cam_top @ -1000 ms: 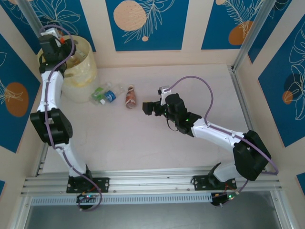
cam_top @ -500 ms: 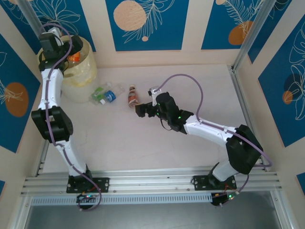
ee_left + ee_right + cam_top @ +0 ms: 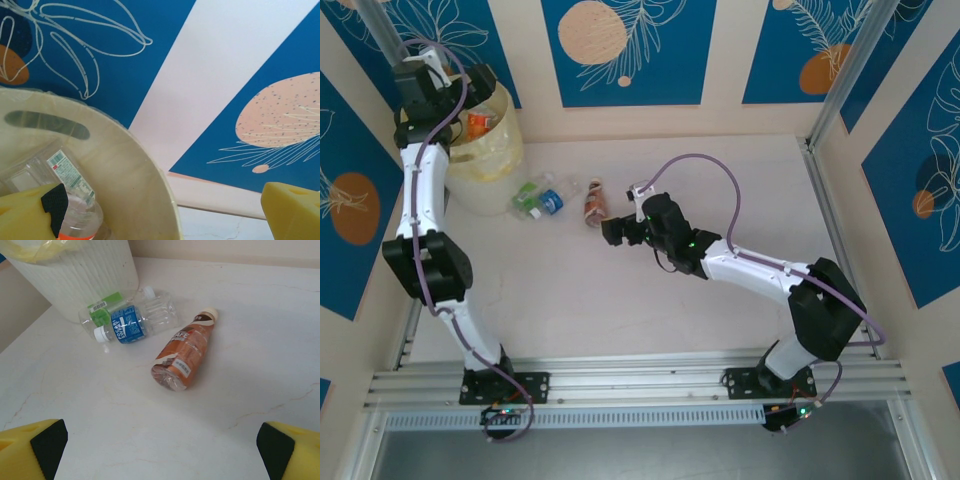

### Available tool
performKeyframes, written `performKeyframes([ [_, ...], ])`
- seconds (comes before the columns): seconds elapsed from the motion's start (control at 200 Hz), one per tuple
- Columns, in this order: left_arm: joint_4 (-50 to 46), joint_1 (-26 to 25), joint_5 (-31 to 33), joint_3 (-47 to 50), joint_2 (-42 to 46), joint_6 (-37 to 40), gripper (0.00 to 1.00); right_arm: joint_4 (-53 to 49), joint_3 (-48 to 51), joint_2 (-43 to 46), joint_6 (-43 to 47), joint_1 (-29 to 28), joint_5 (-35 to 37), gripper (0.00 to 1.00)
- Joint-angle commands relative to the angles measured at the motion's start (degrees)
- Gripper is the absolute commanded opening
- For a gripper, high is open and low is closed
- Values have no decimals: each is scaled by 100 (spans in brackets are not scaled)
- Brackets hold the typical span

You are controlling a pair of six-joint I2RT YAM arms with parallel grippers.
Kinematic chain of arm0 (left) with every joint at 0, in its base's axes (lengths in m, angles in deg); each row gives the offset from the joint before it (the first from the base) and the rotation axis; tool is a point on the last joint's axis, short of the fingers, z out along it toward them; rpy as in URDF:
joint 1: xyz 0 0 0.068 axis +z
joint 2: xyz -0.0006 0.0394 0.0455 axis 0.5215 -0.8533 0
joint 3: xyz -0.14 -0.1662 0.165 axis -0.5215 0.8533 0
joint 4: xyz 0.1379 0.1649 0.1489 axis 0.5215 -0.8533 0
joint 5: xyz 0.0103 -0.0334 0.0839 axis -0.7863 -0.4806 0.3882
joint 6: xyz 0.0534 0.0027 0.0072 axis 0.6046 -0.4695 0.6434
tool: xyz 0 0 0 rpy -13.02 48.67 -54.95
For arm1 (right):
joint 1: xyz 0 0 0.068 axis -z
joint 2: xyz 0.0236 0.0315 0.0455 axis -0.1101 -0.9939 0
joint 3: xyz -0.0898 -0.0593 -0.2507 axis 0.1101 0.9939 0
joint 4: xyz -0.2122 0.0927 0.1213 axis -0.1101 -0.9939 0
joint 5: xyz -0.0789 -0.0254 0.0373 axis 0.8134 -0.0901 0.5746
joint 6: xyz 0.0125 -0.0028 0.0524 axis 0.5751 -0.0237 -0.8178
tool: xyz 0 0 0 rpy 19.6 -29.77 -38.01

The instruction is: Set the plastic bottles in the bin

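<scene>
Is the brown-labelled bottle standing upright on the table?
No, the brown-labelled bottle lies on its side on the table, its cap pointing away from the camera.

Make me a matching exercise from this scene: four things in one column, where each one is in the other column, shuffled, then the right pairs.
Column one
1. brown-label bottle
2. blue-label bottle
3. left gripper
4. right gripper

Column two
A. open, over the bin
B. open, low over the table, facing the bottles
C. lying against a green-label bottle beside the bin
D. lying on its own on the table

Pairs: 1-D, 2-C, 3-A, 4-B
</scene>
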Motion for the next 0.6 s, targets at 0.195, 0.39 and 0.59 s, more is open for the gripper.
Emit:
performKeyframes([
  [0.195,1220,-1073,1070,2471,1980,623,100,684,473,342,-169,79,365,99],
  [0.39,1837,-2218,2545,3474,2272,741,100,985,865,604,-700,408,334,100],
  [0.59,1020,-2802,3157,2869,1338,487,100,1050,1204,967,-962,684,232,100],
])
